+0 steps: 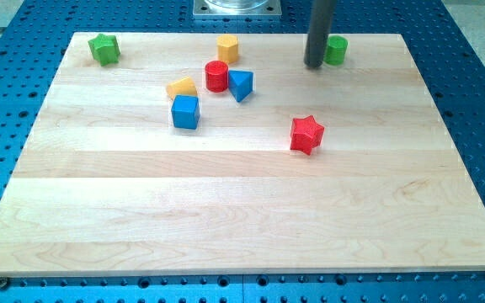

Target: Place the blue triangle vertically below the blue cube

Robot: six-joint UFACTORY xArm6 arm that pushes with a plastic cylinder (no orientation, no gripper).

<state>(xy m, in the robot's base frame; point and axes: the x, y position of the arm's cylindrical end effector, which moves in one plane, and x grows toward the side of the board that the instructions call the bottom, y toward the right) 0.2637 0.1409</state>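
A: While you log, where's my tip [313, 64]?

B: Near the view's top, right of centre, on the wooden board [242, 227]. It sits just left of the green cylinder [337, 49], close beside it; contact can't be told.

A: Pincer state?

B: No pincer here, just the straight dark rod, so there's no wide or narrow to call and it holds nothing.

A: Task blocks?

B: Blue triangle [241, 84] is in the upper middle, just right of the red cylinder [216, 76], looks touching or nearly. Blue cube [185, 111] is lower and to the left of the triangle, near it but apart. So the triangle is up and right of the cube, not below it.

A: Tip versus those?

B: Well apart, the tip is to the right of the triangle and a bit higher.

A: Others?

B: Yellow block [181, 87] just above the cube, shape unclear, close or touching. Yellow hexagonal block above the red cylinder. Green star [104, 49] at top left corner. Red star [306, 134] right of centre, alone. Blue perforated table [478, 101] surrounds the board.
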